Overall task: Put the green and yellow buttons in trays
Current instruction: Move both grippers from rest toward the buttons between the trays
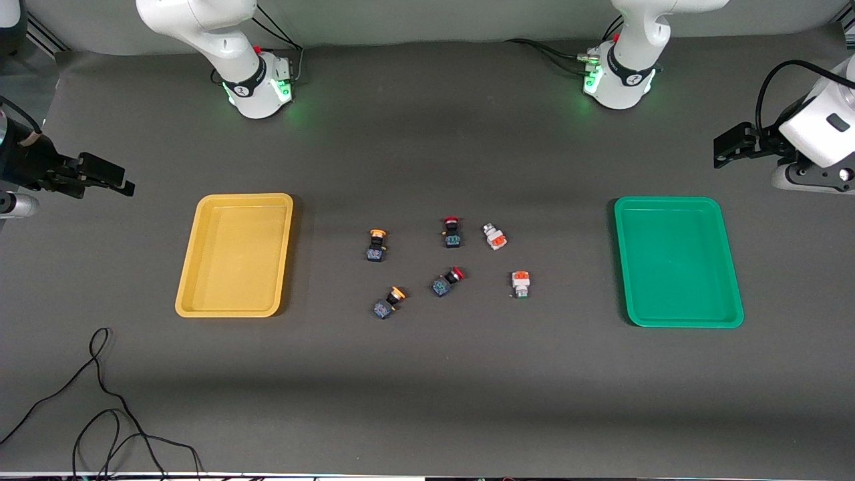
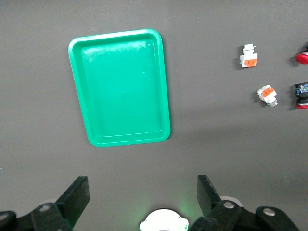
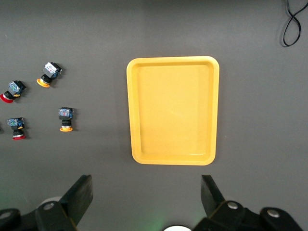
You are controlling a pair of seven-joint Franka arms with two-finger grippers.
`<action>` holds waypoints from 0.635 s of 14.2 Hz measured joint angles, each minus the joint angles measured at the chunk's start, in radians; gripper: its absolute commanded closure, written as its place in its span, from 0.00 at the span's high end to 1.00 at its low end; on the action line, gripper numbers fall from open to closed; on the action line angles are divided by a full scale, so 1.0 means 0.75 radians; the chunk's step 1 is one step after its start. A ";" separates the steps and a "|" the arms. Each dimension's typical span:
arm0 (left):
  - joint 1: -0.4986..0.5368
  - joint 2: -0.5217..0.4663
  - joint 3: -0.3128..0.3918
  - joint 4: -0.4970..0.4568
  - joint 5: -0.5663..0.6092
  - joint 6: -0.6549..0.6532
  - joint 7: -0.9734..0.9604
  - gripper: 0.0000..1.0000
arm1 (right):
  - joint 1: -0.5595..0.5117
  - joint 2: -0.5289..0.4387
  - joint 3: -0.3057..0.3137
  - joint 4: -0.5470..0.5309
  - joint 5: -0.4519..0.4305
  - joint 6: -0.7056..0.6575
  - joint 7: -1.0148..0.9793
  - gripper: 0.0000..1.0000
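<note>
The yellow tray (image 1: 234, 254) lies empty toward the right arm's end, and the green tray (image 1: 678, 260) lies empty toward the left arm's end. Between them lie two yellow-capped buttons (image 1: 377, 245) (image 1: 389, 302) and two white buttons with orange middles (image 1: 494, 236) (image 1: 520, 283). My right gripper (image 1: 125, 180) hangs open and empty over the table's edge past the yellow tray (image 3: 173, 110). My left gripper (image 1: 718, 152) hangs open and empty past the green tray (image 2: 120, 86). The right wrist view shows the yellow-capped buttons (image 3: 49, 73) (image 3: 65, 119). The left wrist view shows the white ones (image 2: 249, 56) (image 2: 267, 95).
Two red-capped black-blue switches (image 1: 452, 232) (image 1: 447, 281) lie among the buttons. A loose black cable (image 1: 100, 401) curls on the table near the front camera at the right arm's end. The two arm bases (image 1: 257, 87) (image 1: 621, 80) stand along the table's edge farthest from the front camera.
</note>
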 measured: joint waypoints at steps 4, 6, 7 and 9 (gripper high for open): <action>-0.007 0.003 0.000 0.000 -0.018 -0.009 0.001 1.00 | 0.000 0.000 -0.001 0.002 0.000 -0.013 0.000 1.00; -0.009 0.005 0.000 0.000 -0.019 -0.012 0.001 1.00 | 0.000 0.000 -0.003 0.004 0.000 -0.013 0.000 1.00; -0.009 0.005 0.000 0.000 -0.019 -0.013 0.001 1.00 | 0.000 0.000 -0.003 0.005 0.000 -0.013 0.000 1.00; -0.009 0.009 0.000 0.000 -0.019 -0.013 0.001 1.00 | 0.000 0.000 -0.003 0.007 0.008 -0.014 0.000 1.00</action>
